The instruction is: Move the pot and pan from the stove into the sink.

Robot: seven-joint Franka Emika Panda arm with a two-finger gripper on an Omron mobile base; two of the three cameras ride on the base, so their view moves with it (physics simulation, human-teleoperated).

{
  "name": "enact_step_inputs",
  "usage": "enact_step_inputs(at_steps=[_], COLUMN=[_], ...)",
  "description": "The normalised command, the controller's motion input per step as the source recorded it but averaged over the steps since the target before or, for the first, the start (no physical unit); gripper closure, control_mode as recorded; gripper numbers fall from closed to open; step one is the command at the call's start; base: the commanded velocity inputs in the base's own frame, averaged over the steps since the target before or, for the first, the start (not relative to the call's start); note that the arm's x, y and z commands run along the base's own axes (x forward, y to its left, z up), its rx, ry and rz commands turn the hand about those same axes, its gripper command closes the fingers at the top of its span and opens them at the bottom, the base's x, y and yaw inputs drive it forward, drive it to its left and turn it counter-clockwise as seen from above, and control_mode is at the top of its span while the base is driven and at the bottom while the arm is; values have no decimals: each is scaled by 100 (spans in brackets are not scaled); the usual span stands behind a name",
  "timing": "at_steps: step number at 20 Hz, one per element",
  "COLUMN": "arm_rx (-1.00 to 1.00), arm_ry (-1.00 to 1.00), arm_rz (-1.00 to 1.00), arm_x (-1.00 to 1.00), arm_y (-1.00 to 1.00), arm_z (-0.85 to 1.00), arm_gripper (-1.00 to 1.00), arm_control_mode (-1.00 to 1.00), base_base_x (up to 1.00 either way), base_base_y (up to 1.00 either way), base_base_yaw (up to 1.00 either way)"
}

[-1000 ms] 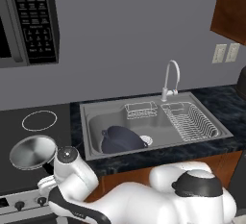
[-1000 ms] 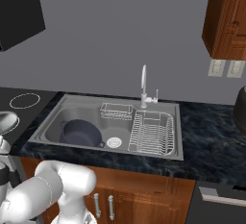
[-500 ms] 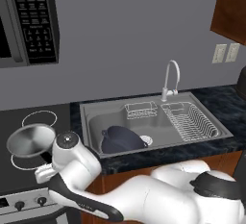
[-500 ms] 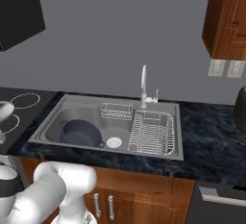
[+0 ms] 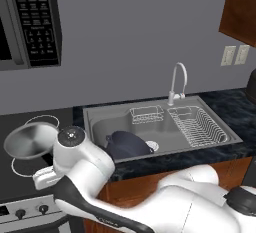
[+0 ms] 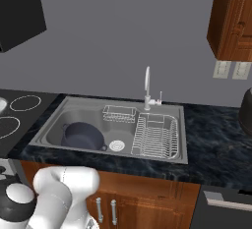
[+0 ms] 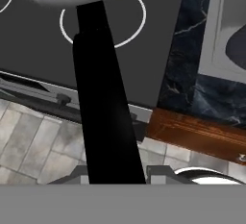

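Hand (image 7: 113, 182) clamps the pan's (image 5: 31, 140) black handle (image 7: 103, 103), with the pan raised over the stove (image 5: 15, 169) at nine o'clock of the sink (image 5: 165, 149). The pot (image 5: 127, 145) already sits in that basin. Gripped so far out, the pan might twist and clip the counter (image 5: 165, 161) edge.

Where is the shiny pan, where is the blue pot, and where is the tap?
pan (image 5: 31, 139), left base view, on the middle of its silver bowl.
pot (image 6: 82, 135), right base view, on its dark inside.
faucet (image 5: 181, 72), left base view, on its curved neck.
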Motion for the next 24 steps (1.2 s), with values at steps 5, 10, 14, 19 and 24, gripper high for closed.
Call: enact_step_inputs(at_steps=[5,10,14,19,24], arm_rx=[0,0,0,0,0], arm_ry=[0,2,8,14,17], arm_rz=[-5,-10,-13,-15,-15], arm_x=[-64,-38,-12,-1,0], arm_y=[-34,-51,-67,-79,-83], arm_z=[53,49,45,37,30], arm_gripper=[100,100,100,100,100], arm_control_mode=[-100,-100,-100,-100,-100], base_base_x=[0,0,0,0,0], base_base_y=[0,0,0,0,0], base_base_yaw=[0,0,0,0,0])
